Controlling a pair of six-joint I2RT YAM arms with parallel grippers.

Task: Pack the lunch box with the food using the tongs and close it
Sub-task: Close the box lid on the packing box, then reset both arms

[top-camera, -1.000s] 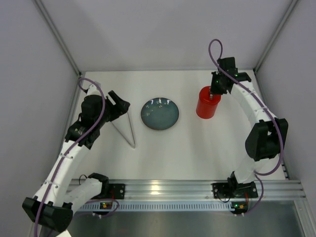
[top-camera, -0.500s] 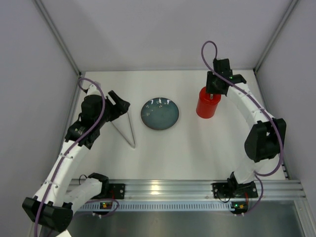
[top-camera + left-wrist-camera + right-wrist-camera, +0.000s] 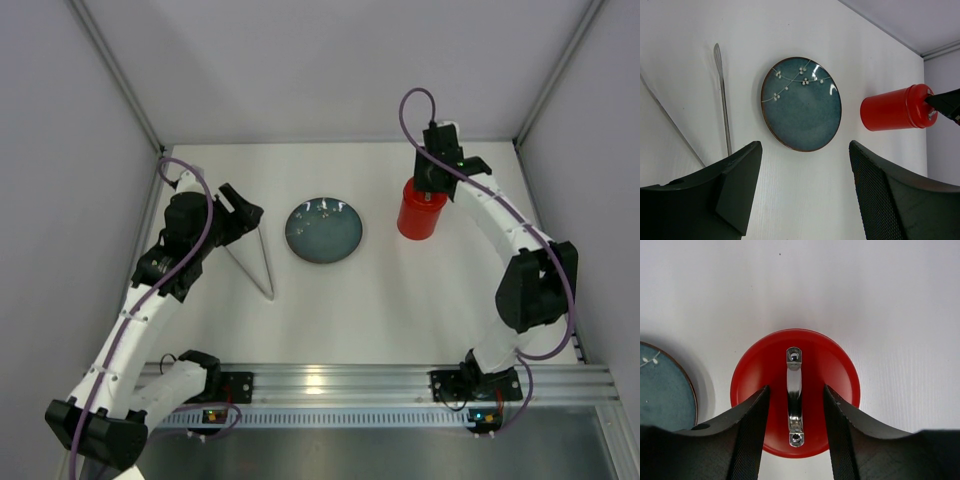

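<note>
With the right tool (image 3: 795,405) parted either side of the silver handle (image 3: 794,390) on the lid (image 3: 827,372), gripping nothing, lift straight up so the closed lunch box (image 3: 419,217), at 3 o'clock from the plate (image 3: 325,232), does not tip.

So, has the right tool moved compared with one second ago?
Yes. In the top view the right tool has shifted slightly left over the lunch box, which stays put, and its jaws have opened.
</note>
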